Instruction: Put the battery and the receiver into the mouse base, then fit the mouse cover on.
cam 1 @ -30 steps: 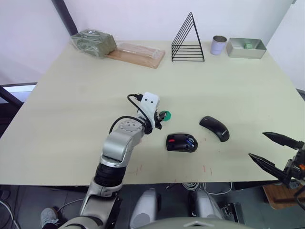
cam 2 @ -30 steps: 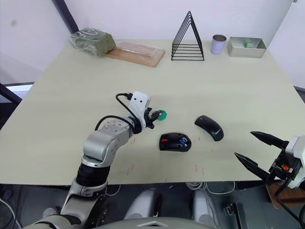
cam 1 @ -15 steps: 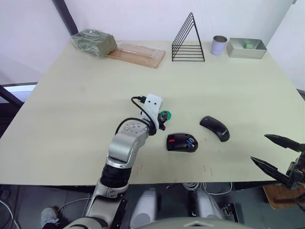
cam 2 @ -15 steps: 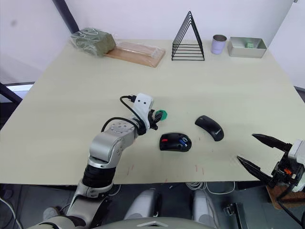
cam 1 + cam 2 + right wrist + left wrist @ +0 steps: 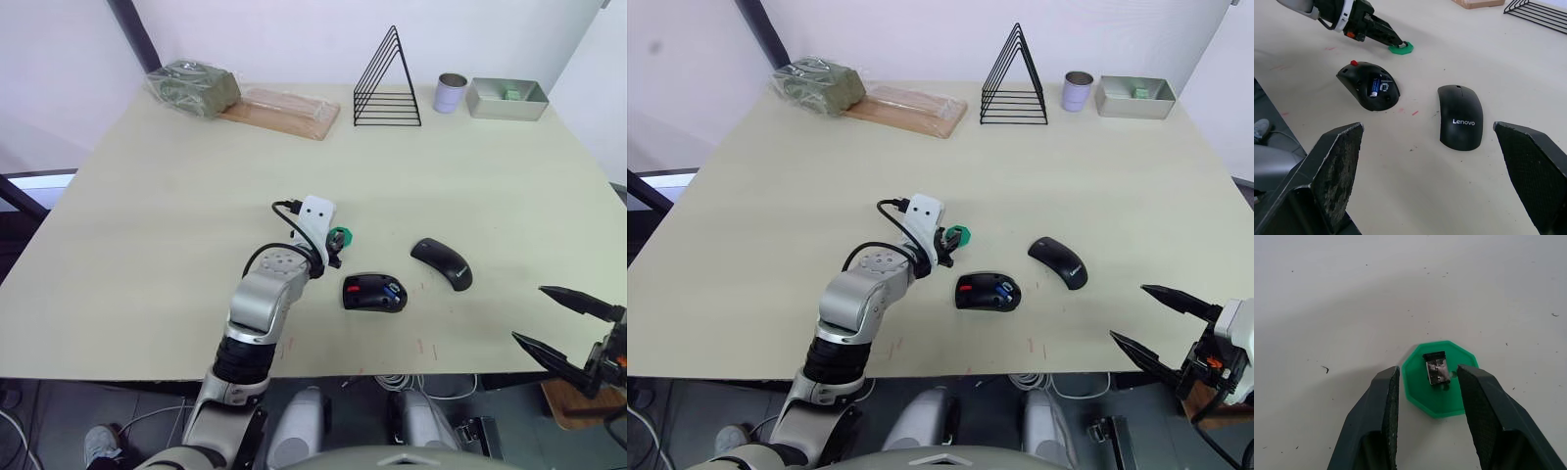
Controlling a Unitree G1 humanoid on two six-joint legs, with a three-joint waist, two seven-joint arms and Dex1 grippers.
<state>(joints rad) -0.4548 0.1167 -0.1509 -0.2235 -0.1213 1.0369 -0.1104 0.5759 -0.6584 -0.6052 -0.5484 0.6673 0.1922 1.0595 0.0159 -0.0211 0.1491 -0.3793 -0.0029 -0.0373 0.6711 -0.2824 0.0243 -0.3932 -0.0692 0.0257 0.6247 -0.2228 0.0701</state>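
Left pincer (image 5: 1427, 396): fingers apart, tips down at the bench (image 5: 147, 215), straddling a green disc (image 5: 1440, 378). The receiver (image 5: 1436, 368) lies on the disc, between the fingers, touched by neither. Right pincer (image 5: 560, 321): fingers wide apart, holding nothing, raised over the bench's near right part. Mouse base (image 5: 1369, 86) just beside the disc, interior open, battery (image 5: 1375, 85) seated inside. Mouse cover (image 5: 1460, 116) lies apart on the bench, to the right of the base, logo up.

One mouse base (image 5: 373, 293), one mouse cover (image 5: 442, 262), one battery (image 5: 1375, 85), one receiver (image 5: 1436, 368), one green disc (image 5: 1420, 382), one wire rack (image 5: 386, 80), one metal cup (image 5: 451, 93), one metal tray (image 5: 506, 108).
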